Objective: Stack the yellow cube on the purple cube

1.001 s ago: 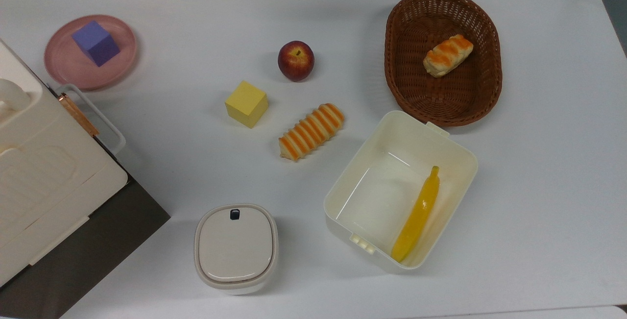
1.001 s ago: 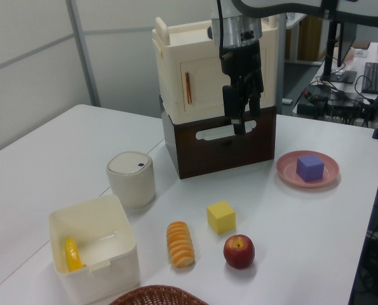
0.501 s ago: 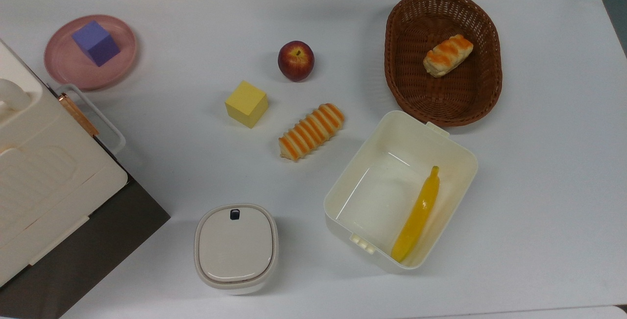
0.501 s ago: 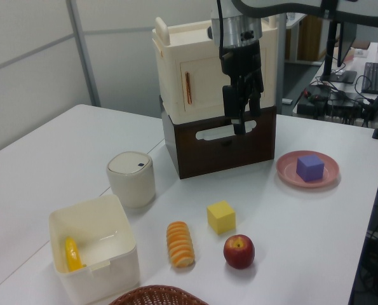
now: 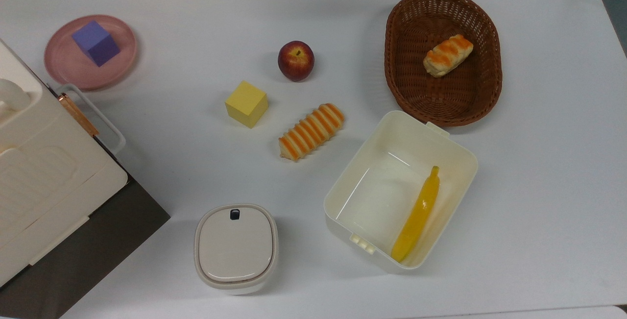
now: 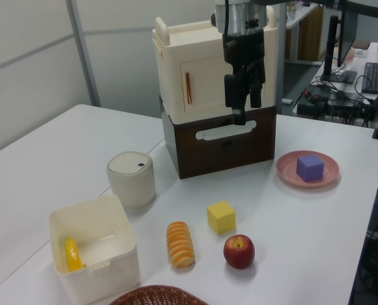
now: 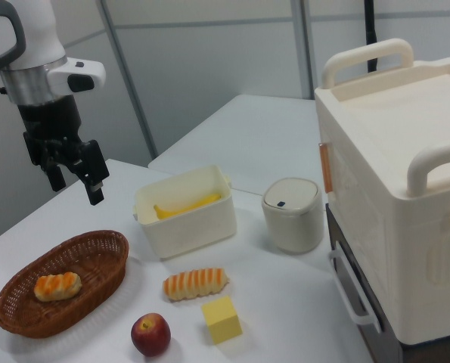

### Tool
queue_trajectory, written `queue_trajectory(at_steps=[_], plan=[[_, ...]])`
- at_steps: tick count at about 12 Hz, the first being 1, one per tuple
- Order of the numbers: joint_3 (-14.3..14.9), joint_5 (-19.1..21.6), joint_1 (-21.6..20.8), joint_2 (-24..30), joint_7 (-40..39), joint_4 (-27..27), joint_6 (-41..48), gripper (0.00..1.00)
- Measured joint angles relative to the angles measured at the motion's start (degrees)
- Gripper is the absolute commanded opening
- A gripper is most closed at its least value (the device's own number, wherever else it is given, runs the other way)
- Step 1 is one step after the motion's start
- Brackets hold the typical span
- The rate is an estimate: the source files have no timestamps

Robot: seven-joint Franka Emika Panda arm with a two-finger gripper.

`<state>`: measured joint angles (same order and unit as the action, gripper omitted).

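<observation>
We hold the gripper (image 7: 77, 181) high, fingers parted and empty, pickup not begun | yellow cube (image 5: 246, 104) on bare table (image 5: 196, 5), clear to grab | purple cube (image 5: 96, 43) on pink plate (image 5: 63, 64), top view's 10 o'clock from yellow.

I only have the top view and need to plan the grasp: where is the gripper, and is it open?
Observer: The gripper hangs high above the table, open and holding nothing.
Operator: What is the cream thing at the top view's left edge?
Observer: A tall cream case with handles on top, standing on a dark brown box.
Operator: Does it crowd the purple cube?
Observer: In the left view the stack rises far above the purple cube and its pink plate, but stands apart from them, so I'd expect a descent from above to be clear.
</observation>
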<state>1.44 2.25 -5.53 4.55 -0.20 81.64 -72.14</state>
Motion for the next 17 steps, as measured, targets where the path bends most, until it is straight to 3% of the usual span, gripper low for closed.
queue_trajectory(at_steps=[6, 14, 17], plan=[[0.12, 0.0, 0.08, 0.1, 0.58, -4.65, 1.38, 1.0], [0.21, 0.0, 0.14, -0.27, 0.61, -6.4, 1.45, 1.0], [0.14, 0.0, 0.1, -1.53, 0.6, -6.42, -3.65, 1.0]])
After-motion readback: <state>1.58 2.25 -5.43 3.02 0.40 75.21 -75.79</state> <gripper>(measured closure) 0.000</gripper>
